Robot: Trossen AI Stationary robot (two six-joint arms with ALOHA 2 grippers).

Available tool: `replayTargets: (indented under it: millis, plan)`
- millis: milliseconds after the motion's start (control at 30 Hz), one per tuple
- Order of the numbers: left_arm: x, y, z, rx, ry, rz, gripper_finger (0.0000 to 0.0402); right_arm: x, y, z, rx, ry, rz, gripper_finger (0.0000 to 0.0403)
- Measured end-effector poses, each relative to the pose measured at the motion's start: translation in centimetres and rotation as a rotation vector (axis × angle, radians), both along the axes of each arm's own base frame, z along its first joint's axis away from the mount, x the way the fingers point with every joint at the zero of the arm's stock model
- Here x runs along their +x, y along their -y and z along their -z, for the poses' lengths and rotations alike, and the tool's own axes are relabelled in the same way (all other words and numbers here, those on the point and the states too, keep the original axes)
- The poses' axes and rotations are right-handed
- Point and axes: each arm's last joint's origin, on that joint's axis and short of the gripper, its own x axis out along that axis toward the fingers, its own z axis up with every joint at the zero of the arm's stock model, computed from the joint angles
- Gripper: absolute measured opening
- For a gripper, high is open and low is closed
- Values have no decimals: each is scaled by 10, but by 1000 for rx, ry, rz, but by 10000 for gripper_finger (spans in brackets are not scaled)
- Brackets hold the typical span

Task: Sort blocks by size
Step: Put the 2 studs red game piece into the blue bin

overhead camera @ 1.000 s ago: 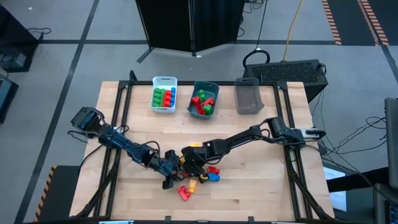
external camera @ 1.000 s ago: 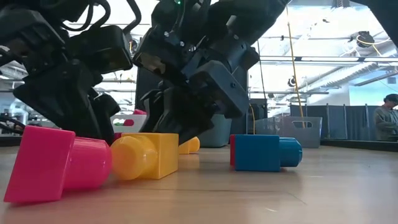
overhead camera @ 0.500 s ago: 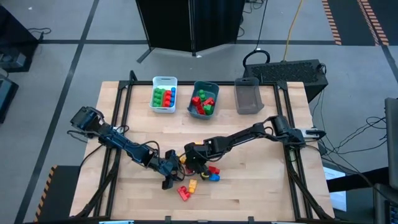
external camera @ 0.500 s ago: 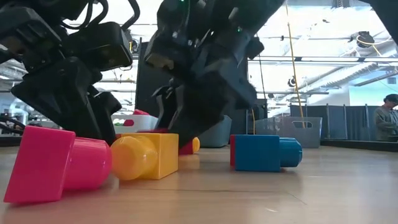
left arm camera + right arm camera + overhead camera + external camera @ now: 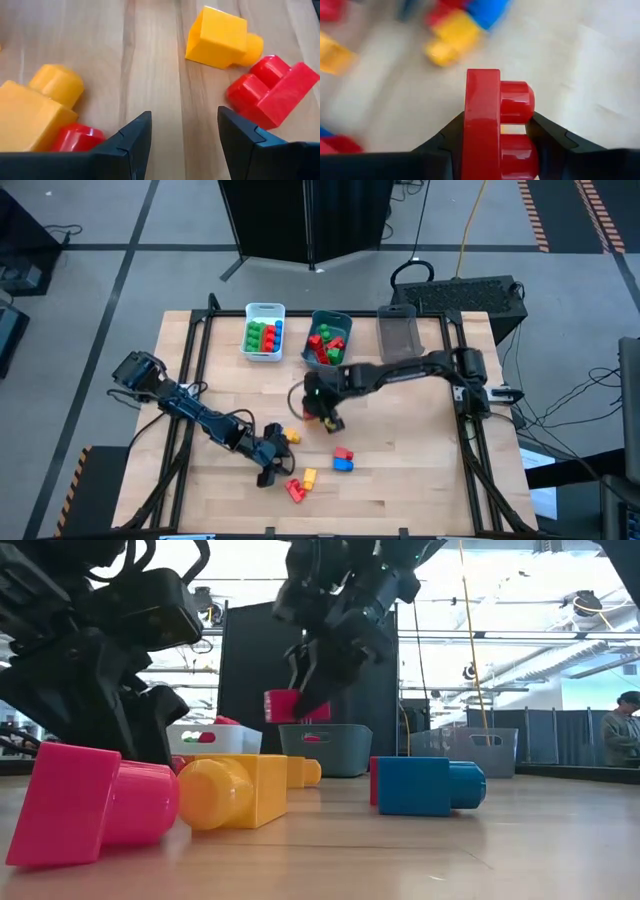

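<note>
My right gripper (image 5: 326, 416) is shut on a red two-stud block (image 5: 490, 125) and holds it above the table, near the teal bin (image 5: 328, 352); it also shows in the low view (image 5: 290, 705). My left gripper (image 5: 182, 135) is open and low over the wood, touching nothing. Ahead of it a yellow block (image 5: 220, 37) and a red block (image 5: 272, 90) lie on their sides. An orange-yellow block (image 5: 35, 110) lies beside its left finger. A red-and-blue pair (image 5: 343, 458) lies further right. My right gripper pinches the red block between its two fingers, one finger on the flat underside (image 5: 469, 135), the other on the stud tops (image 5: 530, 107). The fingers come from above, pointing down. The block is lifted clear of the table, studs pointing sideways.
A white bin (image 5: 264, 352) with green, red and blue blocks, the teal bin with red and green blocks, and a grey bin (image 5: 398, 340) stand along the far edge. Bare wood lies between the bins and the loose blocks. A person stands far off in the room (image 5: 622, 730).
My right gripper has risen out of the pile of loose blocks with the red block and gone toward the table's far edge, toward the teal bin. The red block is now lifted clear of the table. The other blocks stay where they were.
</note>
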Motion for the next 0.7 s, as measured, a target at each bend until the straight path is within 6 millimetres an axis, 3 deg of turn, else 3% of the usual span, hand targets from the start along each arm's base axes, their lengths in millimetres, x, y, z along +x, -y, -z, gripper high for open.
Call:
replayTargets:
  millis: [400,500,700]
  plan:
    - [-2,3,1,27,3,-6,182,-31,109,-51,-167,104,248,157]
    - [-2,2,1,47,9,-23,182,-39,144,-50,-241,106,375,157]
    - [-4,1,2,72,-7,-34,183,-54,200,-25,-231,46,523,158]
